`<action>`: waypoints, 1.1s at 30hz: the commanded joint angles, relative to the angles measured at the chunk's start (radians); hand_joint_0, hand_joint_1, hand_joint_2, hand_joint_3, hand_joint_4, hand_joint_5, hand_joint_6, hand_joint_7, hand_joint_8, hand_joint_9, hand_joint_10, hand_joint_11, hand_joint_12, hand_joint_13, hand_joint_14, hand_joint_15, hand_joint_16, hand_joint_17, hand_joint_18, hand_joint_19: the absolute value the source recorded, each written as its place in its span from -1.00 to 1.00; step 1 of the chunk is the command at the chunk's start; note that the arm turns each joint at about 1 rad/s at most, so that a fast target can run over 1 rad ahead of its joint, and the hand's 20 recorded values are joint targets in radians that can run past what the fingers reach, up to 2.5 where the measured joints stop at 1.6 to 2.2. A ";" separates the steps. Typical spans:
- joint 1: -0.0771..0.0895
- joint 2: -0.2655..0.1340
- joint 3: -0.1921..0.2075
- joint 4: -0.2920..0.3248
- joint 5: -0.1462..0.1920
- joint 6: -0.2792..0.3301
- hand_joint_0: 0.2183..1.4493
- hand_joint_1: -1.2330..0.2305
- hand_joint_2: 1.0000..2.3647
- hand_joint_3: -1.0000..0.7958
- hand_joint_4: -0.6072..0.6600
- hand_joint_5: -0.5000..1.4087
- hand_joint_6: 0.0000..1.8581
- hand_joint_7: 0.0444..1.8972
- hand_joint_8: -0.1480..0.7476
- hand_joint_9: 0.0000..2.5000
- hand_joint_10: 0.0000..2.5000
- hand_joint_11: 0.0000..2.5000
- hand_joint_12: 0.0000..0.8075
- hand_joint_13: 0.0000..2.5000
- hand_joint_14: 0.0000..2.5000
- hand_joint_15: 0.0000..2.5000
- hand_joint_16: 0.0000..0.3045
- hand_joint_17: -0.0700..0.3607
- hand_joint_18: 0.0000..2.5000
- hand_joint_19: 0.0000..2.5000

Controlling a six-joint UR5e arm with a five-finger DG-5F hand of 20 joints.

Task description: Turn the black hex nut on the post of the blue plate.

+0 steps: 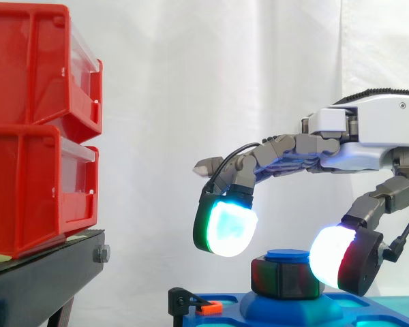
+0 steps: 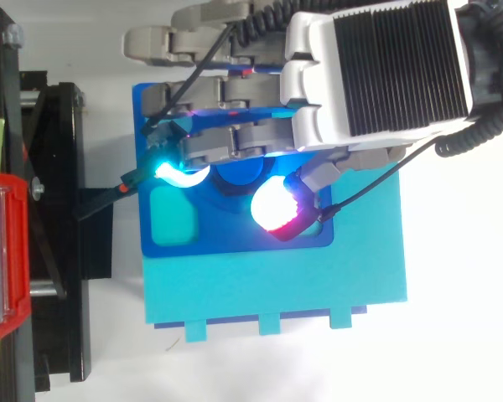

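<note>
The black hex nut [image 1: 285,276] sits on the blue post [image 1: 287,255] that rises from the blue plate [image 1: 286,310], low in the side view. My hand [image 1: 368,129] reaches in from the right and arches over the nut. One glowing finger pad [image 1: 225,228] hangs just above and left of the nut, with a small gap to it. The thumb pad [image 1: 334,262] stands at the nut's right side, touching or nearly so. In the top view the hand [image 2: 377,75] covers most of the post [image 2: 239,176], and the nut is partly hidden beneath the fingers.
Two stacked red bins [image 1: 34,122] rest on a black stand [image 1: 41,272] to the left. The blue plate [image 2: 235,243] lies on a teal base [image 2: 277,285]. A small black bracket with an orange clip [image 1: 210,308] sits at the plate's left edge.
</note>
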 commanded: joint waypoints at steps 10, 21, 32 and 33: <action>-0.001 -0.001 0.000 -0.003 -0.002 -0.001 -0.63 -0.32 -1.00 -0.44 0.14 -0.78 -0.46 -0.13 -0.63 -1.00 -0.63 -0.79 -0.48 -0.97 -1.00 -0.96 -0.79 -0.34 -0.88 -0.83; -0.003 -0.001 0.000 -0.004 -0.002 -0.001 -0.70 -0.32 -1.00 -0.44 0.16 -0.79 -0.46 -0.14 -0.56 -1.00 -0.51 -0.85 -0.43 -0.96 -1.00 -0.95 -0.76 -0.29 -0.87 -0.82; -0.003 -0.001 0.000 0.000 -0.002 -0.001 -0.72 -0.32 -1.00 -0.44 0.16 -0.79 -0.46 -0.15 -0.54 -1.00 -0.54 -0.85 -0.42 -0.96 -1.00 -0.95 -0.75 -0.28 -0.87 -0.83; -0.003 -0.001 0.000 0.000 -0.002 -0.001 -0.72 -0.32 -1.00 -0.44 0.16 -0.79 -0.46 -0.15 -0.53 -1.00 -0.54 -0.85 -0.41 -0.96 -1.00 -0.95 -0.75 -0.28 -0.87 -0.83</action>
